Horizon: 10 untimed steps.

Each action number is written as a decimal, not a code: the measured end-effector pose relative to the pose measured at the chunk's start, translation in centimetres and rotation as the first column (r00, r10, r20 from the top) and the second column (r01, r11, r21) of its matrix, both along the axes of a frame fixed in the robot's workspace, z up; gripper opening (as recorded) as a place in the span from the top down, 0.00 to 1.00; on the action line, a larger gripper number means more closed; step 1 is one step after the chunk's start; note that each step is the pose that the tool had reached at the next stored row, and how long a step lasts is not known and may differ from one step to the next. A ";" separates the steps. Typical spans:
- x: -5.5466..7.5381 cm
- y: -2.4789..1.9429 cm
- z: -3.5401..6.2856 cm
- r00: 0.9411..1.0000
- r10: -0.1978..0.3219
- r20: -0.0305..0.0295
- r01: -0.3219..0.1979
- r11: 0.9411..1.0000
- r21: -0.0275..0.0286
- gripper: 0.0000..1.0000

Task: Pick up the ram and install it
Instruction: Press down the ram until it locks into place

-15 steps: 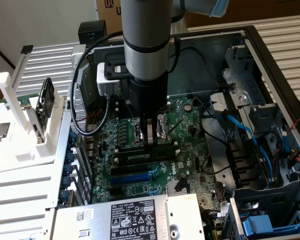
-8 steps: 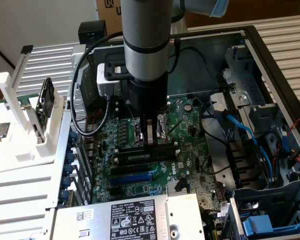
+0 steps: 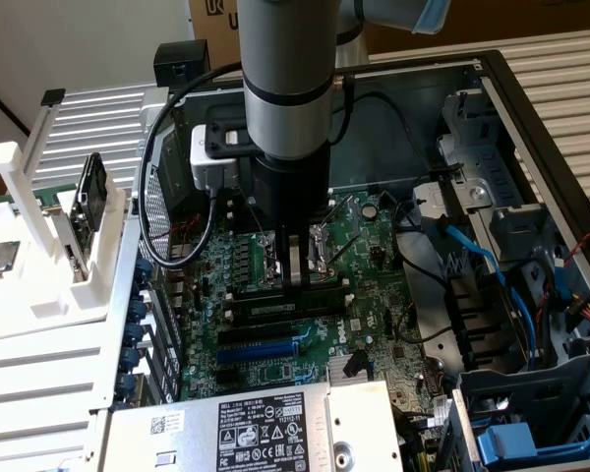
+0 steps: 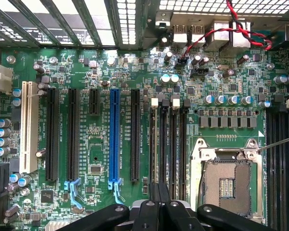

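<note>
My pincer (image 3: 293, 285) over the motherboard (image 3: 369, 256) — fingers fully closed.
The ram (image 3: 293, 306) lies seated in a black slot just below my fingertips, its long axis running across the board, toward the exterior view's left and right.

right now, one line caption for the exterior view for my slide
Robot arm's shut pincer presses the ram into a slot on the green motherboard inside the open computer case.

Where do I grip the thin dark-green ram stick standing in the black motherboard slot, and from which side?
Probably the ram mid-length on its top edge, gripper straight down from above, pinching its flat faces: it stands on edge, slots close alongside.
</note>
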<state>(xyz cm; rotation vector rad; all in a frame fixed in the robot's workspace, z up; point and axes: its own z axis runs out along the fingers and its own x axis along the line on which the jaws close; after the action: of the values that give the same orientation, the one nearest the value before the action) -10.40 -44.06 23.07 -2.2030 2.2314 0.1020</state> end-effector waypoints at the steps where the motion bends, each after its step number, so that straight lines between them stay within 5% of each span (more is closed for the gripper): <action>1: 0.0 0.00 0.00 1.000 0.000 0.000 0.000 1.000 0.000 0.90; 10: 0.0 -0.07 0.00 1.000 0.000 0.000 0.000 1.000 0.000 0.90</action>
<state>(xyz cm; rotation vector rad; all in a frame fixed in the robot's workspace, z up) -10.40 -44.12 23.07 -2.2033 2.2313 0.1019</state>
